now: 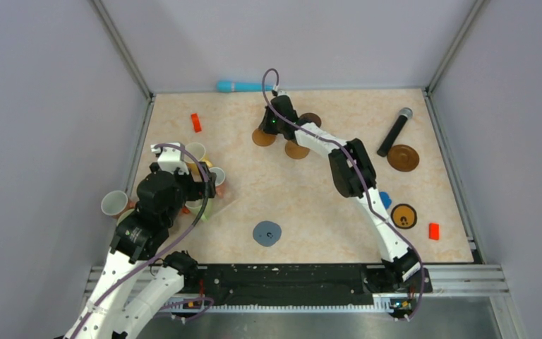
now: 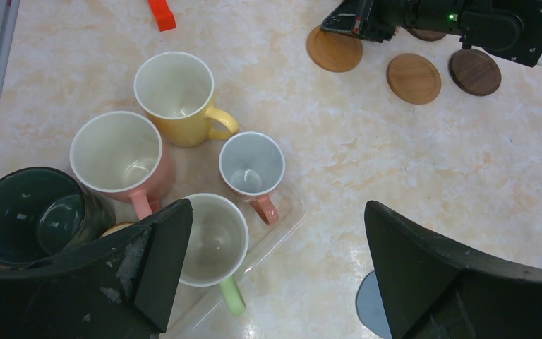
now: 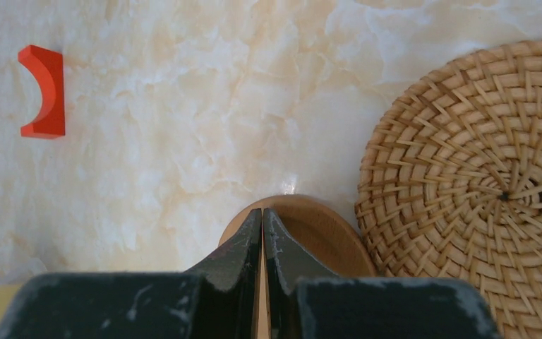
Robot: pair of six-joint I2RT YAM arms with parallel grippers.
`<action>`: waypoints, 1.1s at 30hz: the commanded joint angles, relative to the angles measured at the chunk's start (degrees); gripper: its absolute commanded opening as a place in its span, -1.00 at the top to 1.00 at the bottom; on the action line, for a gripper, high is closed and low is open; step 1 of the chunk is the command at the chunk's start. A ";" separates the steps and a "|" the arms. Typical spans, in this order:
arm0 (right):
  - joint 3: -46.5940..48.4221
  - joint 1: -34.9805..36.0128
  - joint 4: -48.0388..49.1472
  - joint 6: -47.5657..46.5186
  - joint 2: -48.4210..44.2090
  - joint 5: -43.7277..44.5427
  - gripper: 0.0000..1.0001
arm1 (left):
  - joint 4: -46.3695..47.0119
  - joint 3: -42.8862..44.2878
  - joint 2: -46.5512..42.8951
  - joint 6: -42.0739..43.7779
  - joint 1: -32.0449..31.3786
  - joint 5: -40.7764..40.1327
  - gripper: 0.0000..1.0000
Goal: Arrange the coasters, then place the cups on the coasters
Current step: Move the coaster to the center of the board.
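Several cups stand in a cluster at the left: yellow (image 2: 175, 92), pink (image 2: 116, 152), a grey one with an orange handle (image 2: 252, 164), pale green (image 2: 215, 236) and black (image 2: 25, 212). My left gripper (image 2: 276, 208) hovers open above them, holding nothing. Another cup (image 1: 115, 203) sits at the far left. My right gripper (image 3: 262, 212) is shut, its tips on a tan wooden coaster (image 3: 324, 233) beside a wicker coaster (image 3: 480, 183). More coasters lie around: tan (image 1: 296, 150), dark brown (image 1: 310, 119), large brown (image 1: 403, 157), black-rimmed (image 1: 404, 215), bright blue (image 1: 384, 200) and grey-blue (image 1: 267, 233).
A black microphone (image 1: 394, 132) lies at the back right. Red blocks sit at the back left (image 1: 195, 122) and front right (image 1: 434, 231). A blue-handled tool (image 1: 243, 87) lies along the back wall. A clear plastic tray (image 2: 286, 224) lies under some cups.
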 commanded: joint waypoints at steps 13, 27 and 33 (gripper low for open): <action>9.02 -2.03 1.27 6.07 9.76 -1.19 0.91 | 2.52 -0.36 0.49 -0.33 -0.12 -0.39 -0.94; 10.18 -2.81 4.40 3.84 3.29 -4.74 0.76 | 2.56 -0.37 0.79 -0.25 -0.07 -0.62 -0.94; 1.86 -2.79 4.09 0.09 -6.16 -6.05 0.31 | 2.53 -0.32 0.55 -0.27 -0.11 -0.51 -0.94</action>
